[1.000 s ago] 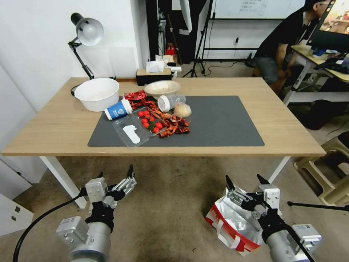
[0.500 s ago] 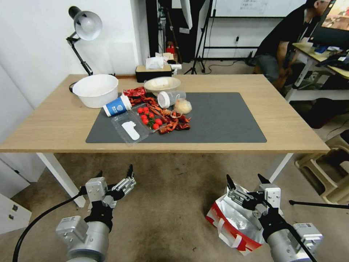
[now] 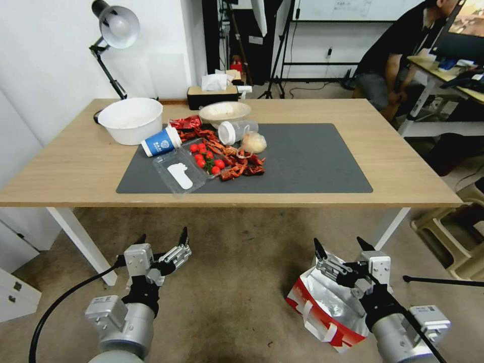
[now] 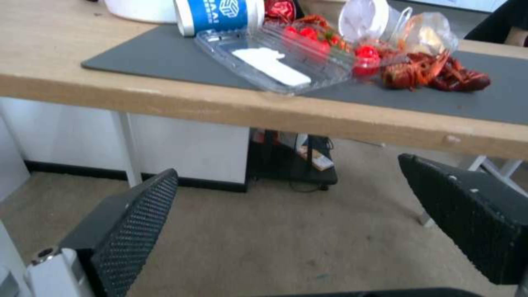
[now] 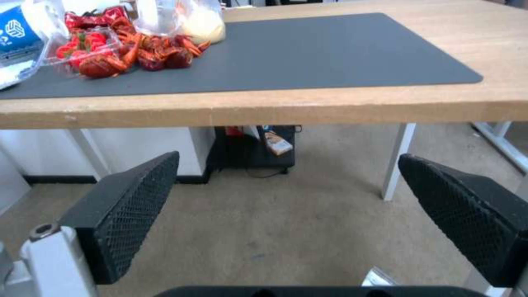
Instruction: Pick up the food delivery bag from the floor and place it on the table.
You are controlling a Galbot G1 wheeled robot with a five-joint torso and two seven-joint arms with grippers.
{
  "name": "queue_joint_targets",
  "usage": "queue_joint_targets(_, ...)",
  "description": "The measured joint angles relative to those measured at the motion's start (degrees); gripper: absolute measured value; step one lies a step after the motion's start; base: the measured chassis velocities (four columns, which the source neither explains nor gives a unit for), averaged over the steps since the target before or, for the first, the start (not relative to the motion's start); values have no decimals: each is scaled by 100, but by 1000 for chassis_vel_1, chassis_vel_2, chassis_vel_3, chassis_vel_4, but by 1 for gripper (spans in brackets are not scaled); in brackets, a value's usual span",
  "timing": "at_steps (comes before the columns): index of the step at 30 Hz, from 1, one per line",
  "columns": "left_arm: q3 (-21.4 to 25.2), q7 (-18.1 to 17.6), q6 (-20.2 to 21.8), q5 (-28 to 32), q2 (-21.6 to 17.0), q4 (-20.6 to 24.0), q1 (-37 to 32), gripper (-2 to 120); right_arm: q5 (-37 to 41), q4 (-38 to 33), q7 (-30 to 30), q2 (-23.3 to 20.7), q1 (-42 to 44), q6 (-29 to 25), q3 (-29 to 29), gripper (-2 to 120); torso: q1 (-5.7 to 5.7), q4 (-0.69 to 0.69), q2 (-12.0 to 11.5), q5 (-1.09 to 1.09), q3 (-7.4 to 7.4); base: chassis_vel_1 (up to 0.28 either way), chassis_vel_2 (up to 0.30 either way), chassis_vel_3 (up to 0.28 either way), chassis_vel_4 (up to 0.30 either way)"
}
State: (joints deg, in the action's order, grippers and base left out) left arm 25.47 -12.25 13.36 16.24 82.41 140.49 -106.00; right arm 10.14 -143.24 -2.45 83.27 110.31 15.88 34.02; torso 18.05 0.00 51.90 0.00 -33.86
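The right gripper [image 3: 342, 247] hangs with its jaws spread wide and nothing in them, above the open, foil-lined mouth of the food delivery bag [image 3: 325, 312]; it appears clear of the rim, though the arm hides part of the bag. The left gripper [image 3: 162, 238] hovers equally wide open and empty over bare floor [image 3: 237, 282]. The bag sits on the carpet just before the table [image 3: 403, 166], whose dark grey mat [image 3: 312, 161] carries crayfish [image 3: 242, 166] and an overturned blue cup [image 3: 160, 142].

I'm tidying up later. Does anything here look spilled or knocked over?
Yes. On the table, a blue cup and a clear container lie tipped over, and crayfish are strewn across the grey mat.
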Motion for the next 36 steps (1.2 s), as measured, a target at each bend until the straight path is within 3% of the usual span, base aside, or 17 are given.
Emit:
queue_joint_targets(8,22,70,-25,-69,-19,-92,10,100,133,107,-54,-17,-74,-109,2,100,-90,0,-203,0,112,0,0,0,0)
queue_joint_targets(18,25,83,-57,-74,7,-108,-22,100,127,155,-73,13,-77,-122,1,100,-265,0,-621,0,359,0,0,0,0)
queue_joint_targets(36,48,87,-88,-81,8,-65,-80,100,113,140,-106,16,-62,-134,10,100,-440,0,-1050,0,608,0,0,0,0)
